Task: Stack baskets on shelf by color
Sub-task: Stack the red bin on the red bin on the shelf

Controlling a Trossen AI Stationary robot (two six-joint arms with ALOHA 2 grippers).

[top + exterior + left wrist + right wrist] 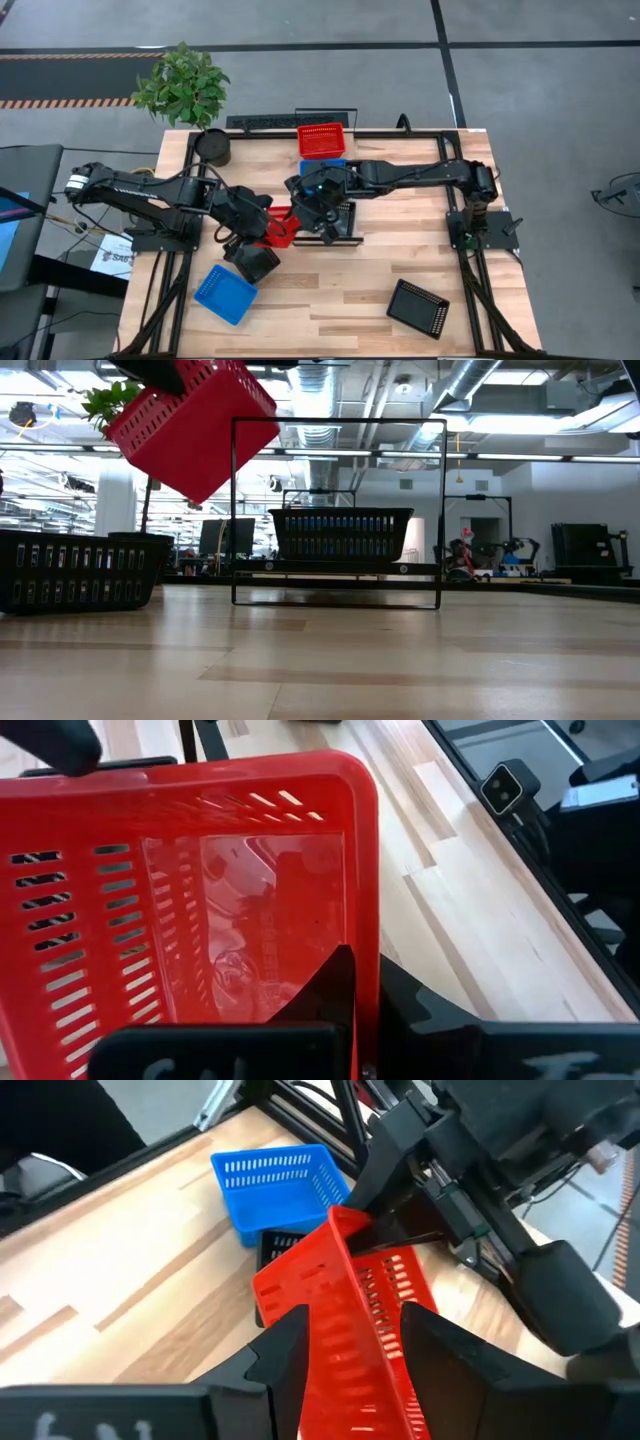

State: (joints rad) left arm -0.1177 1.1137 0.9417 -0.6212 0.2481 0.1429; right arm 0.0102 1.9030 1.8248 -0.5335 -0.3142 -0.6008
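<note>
A red basket hangs tilted above the table between my two grippers; in the low view it shows high at the left. My left gripper is shut on one end of it. My right gripper has its fingers around the opposite wall. The shelf runs from the table's middle to its far edge. It carries another red basket, a blue basket and a black basket, each resting on its bottom. My left gripper pinches a wall of the red basket just below its rim, near a corner, one finger inside and one outside. The fingers slant down from the table's left side. The basket is lifted clear and tilted. My right gripper has a wall of the red basket between its two fingers, one on each face. The fingers slant down from the table's right side and lie across the rim. The basket stays off the table, tilted.
Below the held basket a black basket and a blue one lie on the table near the left front. Another black basket lies at the right front. A plant pot stands at the far left.
</note>
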